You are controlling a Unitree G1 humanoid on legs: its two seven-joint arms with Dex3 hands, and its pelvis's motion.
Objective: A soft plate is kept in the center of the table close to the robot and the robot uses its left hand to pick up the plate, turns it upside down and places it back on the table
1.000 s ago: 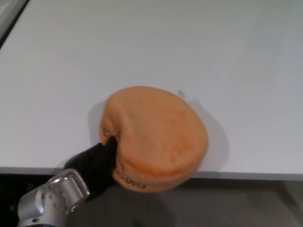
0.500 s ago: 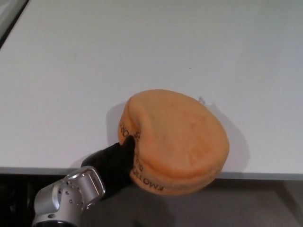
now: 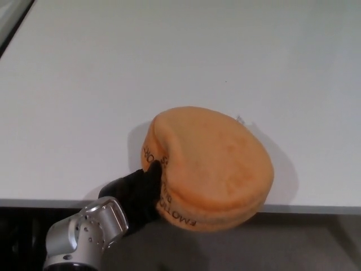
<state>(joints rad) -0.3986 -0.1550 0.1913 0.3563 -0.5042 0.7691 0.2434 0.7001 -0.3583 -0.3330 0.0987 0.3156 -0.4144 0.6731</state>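
We start with the desk (image 3: 180, 56), a broad white top that runs away from our left hand (image 3: 141, 189) and ends in a near edge just beside it. On it, up and to the right of the hand, sits the plate (image 3: 217, 164), a thick, soft orange disc turned with what looks like its underside up; its near side appears to hang a little over the desk's edge, though we cannot tell whether that side is resting or slightly lifted. The hand is clamped on the plate's left rim, one black finger pressed into a dent on top and the rest hidden beneath the padding. We judge the step in hand to be the setting down after the turn. To do it well, we should carry the plate farther from the edge, away from the hand's side, so that the whole disc is carried by the desk before we let go. We should lower it level, since the soft rim will sag and fold under the pinch, and open the fingers only once the far side lies flat, then draw the hand back low and to the left so it does not drag the rim. Dark lettering runs round the rim next to the hand; it reads upside down, partly folded and blurred, and we cannot read it with confidence. The right hand does not show.
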